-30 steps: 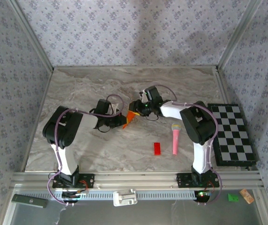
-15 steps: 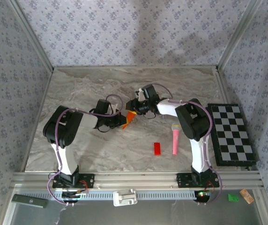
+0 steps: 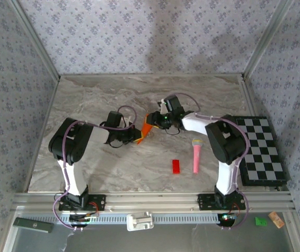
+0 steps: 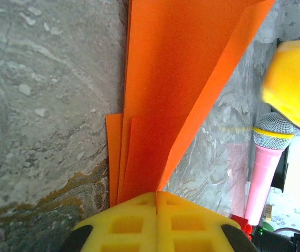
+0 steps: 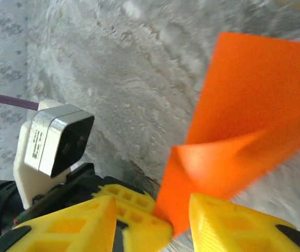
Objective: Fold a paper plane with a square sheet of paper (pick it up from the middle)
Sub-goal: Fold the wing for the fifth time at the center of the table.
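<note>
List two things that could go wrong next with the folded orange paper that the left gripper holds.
1. The left gripper grips the folded paper only at its narrow end, and the layers fan apart, so it may slip or unfold.
2. The right gripper has its open fingers above and beside the other end, away from the left fingertips. Closing could crumple the crease.

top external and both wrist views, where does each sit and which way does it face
Top external: above and behind, facing down at the table; left arm and right arm show.
Left wrist: on the left arm, facing along its shut fingers at the orange paper.
Right wrist: on the right arm, facing past its fingers at it.
All three share the paper.
</note>
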Controlling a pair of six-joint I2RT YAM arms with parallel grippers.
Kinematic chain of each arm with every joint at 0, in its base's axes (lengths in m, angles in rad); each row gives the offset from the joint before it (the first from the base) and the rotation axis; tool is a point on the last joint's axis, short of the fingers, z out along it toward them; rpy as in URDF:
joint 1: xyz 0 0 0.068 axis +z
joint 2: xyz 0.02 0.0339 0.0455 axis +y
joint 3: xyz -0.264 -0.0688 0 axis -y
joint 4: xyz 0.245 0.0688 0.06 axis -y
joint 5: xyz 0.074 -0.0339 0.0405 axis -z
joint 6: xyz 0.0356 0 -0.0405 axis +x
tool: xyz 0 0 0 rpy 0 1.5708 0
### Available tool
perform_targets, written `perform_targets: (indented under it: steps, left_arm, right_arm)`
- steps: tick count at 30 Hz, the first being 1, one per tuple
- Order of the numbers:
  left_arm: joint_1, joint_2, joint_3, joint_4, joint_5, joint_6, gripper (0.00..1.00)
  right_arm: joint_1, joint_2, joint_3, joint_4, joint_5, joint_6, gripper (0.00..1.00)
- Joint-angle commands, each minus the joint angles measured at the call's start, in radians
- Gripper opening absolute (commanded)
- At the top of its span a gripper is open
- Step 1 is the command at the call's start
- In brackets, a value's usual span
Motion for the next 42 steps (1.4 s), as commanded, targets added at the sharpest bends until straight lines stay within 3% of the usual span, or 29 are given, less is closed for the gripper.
perform_targets:
  steps: [1, 6, 13, 24, 32, 42]
  left_arm:
    - [0.01, 0.038, -0.003, 0.009, 0.003, -0.029, 0.02]
    - [0.013, 0.046, -0.009, 0.034, 0.012, -0.045, 0.01]
    - [0.015, 0.052, -0.014, 0.039, 0.012, -0.049, 0.02]
    - [0.014, 0.065, -0.016, 0.041, 0.01, -0.044, 0.06]
    - [0.014, 0.085, -0.022, 0.036, 0.002, -0.037, 0.11]
    - [0.015, 0.1, -0.014, -0.003, -0.015, -0.012, 0.08]
  right_arm:
    - [0.007, -0.044, -0.028, -0.141, 0.191, -0.071, 0.45]
    - [0.034, 0.015, 0.043, -0.267, 0.255, -0.149, 0.45]
    - [0.066, 0.112, 0.187, -0.332, 0.232, -0.203, 0.45]
    - [0.087, 0.198, 0.283, -0.438, 0.284, -0.223, 0.44]
    - [0.106, 0.249, 0.343, -0.52, 0.34, -0.223, 0.52]
    - [0.116, 0.286, 0.386, -0.593, 0.39, -0.201, 0.53]
